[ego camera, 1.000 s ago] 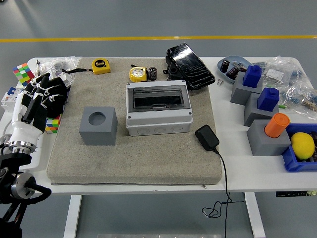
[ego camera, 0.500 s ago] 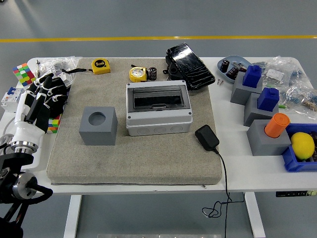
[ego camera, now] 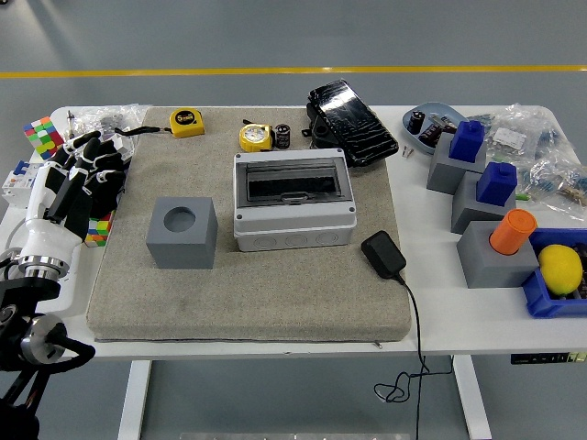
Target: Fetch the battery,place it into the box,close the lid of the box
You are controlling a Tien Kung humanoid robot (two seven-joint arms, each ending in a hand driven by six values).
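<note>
The battery [ego camera: 282, 136], a small black cylinder, stands upright at the far edge of the grey mat [ego camera: 248, 293], right beside a round yellow tape measure [ego camera: 256, 137]. The grey box [ego camera: 293, 225] sits mid-mat, its dark hinged window [ego camera: 292, 186] on top; I cannot tell whether that lid is latched. My left hand [ego camera: 81, 172] hovers at the mat's left edge, fingers spread and holding nothing, far left of both box and battery. The right arm is out of view.
A grey cube with a round hole [ego camera: 182, 232] stands left of the box. A black charger [ego camera: 383, 254] with cable lies to the box's right, a black pouch [ego camera: 351, 121] behind it. Grey and blue blocks [ego camera: 472, 156], an orange cylinder [ego camera: 512, 231] and a lemon [ego camera: 560, 269] crowd the right side.
My left hand has drifted slightly toward the far side and left along the mat's edge. Nothing else has moved.
</note>
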